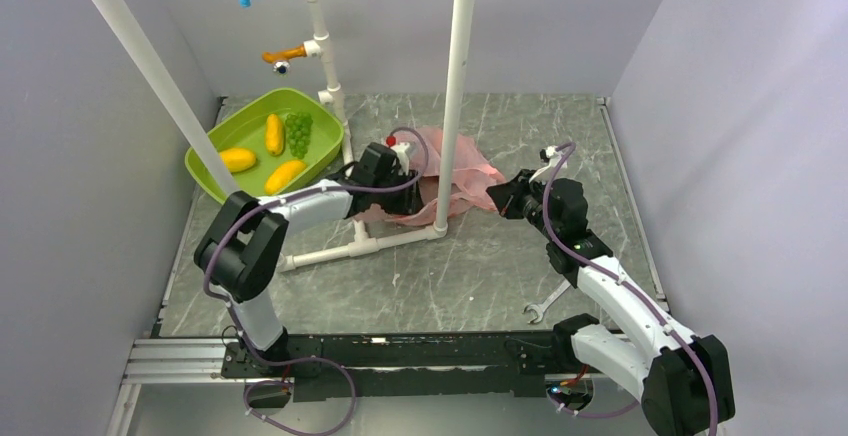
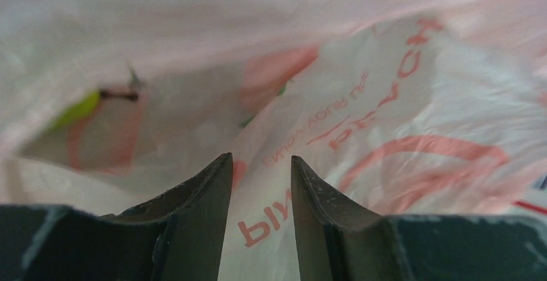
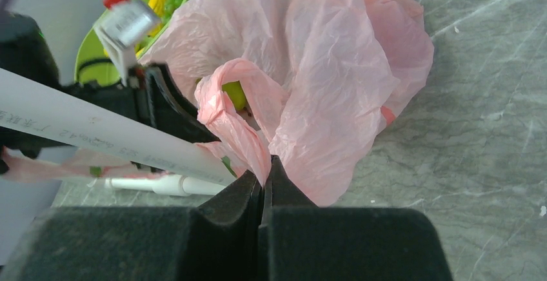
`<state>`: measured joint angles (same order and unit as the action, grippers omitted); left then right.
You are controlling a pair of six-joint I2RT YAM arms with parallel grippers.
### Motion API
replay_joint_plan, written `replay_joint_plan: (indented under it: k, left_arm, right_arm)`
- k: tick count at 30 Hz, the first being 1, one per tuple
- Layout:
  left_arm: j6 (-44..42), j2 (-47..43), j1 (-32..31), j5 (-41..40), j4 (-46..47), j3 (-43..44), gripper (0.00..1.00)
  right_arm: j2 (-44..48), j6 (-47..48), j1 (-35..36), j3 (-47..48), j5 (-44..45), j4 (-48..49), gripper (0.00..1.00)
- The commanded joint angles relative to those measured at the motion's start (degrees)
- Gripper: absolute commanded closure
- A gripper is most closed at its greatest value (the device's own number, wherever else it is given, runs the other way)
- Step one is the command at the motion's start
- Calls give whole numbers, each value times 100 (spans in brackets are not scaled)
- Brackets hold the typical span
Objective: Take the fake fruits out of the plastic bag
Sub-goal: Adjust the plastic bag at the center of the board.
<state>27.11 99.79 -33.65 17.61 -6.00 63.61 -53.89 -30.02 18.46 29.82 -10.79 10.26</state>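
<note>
1. Film of the plastic bag point(image 1: 470, 161) lies crumpled on the counter point(image 1: 450, 276), about midway between the side edges and nearer the far edge, against a white pipe upright point(image 1: 452, 86).
2. The left tool point(image 2: 261, 160) is pushed into the bag's mouth. Its fingers are released, with a narrow gap between them and printed film just beyond the tips.
3. The right tool point(image 3: 264, 168) is clenched on a pink loop of the bag at the bag's right side.
4. One fake fruit point(image 3: 234, 95), yellow-green, shows inside the bag's mouth; the film hides the rest of the inside.
5. A green tub point(image 1: 285, 93) in the far-left corner holds three yellow-orange pieces point(image 1: 238, 159) and a green grape bunch point(image 1: 298, 131).
6. A wrench point(image 1: 545, 303) lies just beside the right arm, toward the near-right corner.
</note>
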Motion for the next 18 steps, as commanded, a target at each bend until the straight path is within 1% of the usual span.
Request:
replay_joint_plan:
  k: [1,3,5,8,11,12,16,18]
  left_arm:
    - [224,68,-280,-655,621,-612,57]
    - [316,74,-277,-682,874,-925,57]
    - [239,112,-257,-717,845,-938,57]
    - [61,161,-155,-749,655,-622,54]
    - [-81,234,75,-680,609,-219,52]
    - [-109,273,164,-655,468,-58,51]
    - [-154,479,477,-398,352,540,48]
    - [-196,555,547,-390,381,765,44]
  right_arm:
    - [41,75,-14,-77,48,175,100]
    - [16,83,-17,-158,56,207,100]
    - [-19,116,-19,-229,50,221,100]
    - [-67,136,-18,-313,48,220,100]
    - [-52,115,-13,-353,45,220,100]
    - [-30,92,-15,-361,43,223,100]
    - [-11,56,-18,-304,19,182,100]
    - [8,67,-17,-266,37,147,100]
